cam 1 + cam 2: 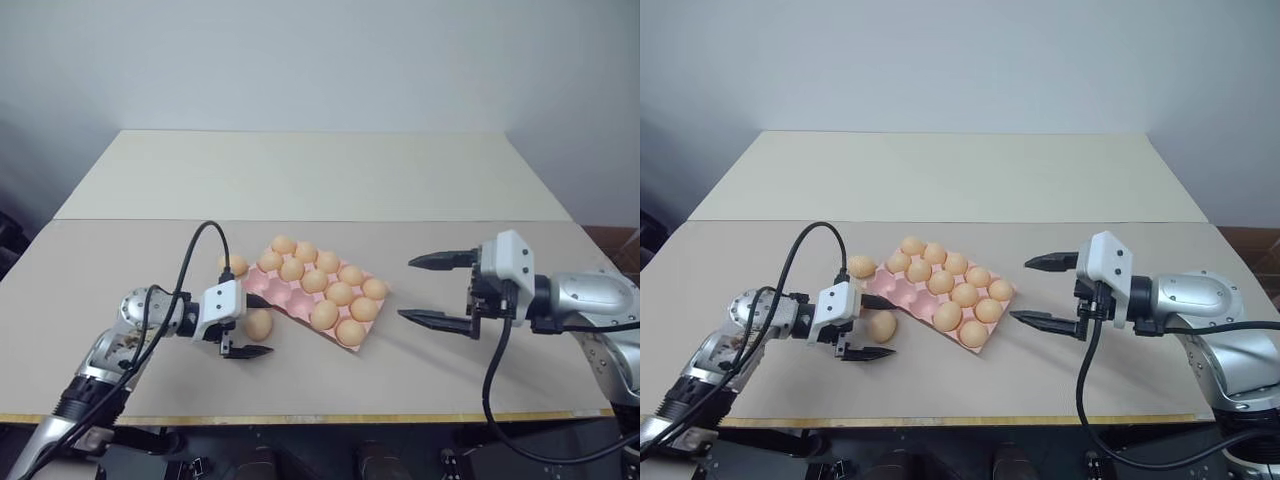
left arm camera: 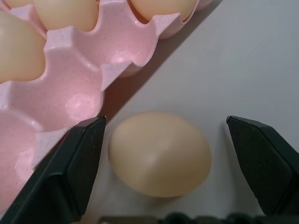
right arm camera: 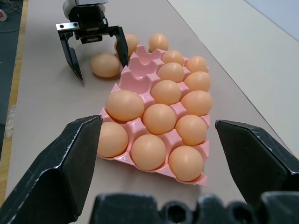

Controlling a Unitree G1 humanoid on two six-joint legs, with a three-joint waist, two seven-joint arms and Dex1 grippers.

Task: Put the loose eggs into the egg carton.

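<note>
Left gripper (image 1: 246,325) low, fingers spread astride loose egg (image 1: 258,324); right gripper (image 1: 435,290) raised, fingers wide

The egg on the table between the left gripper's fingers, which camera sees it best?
The left wrist view: the loose egg is big and near, lying on the table between the open left gripper's fingers, beside the egg carton. The head views show it small, partly behind the gripper. The right wrist view shows it far off.

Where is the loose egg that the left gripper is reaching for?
The egg lies on the table between the left gripper's open fingers, beside the pink carton's near-left edge.
</note>
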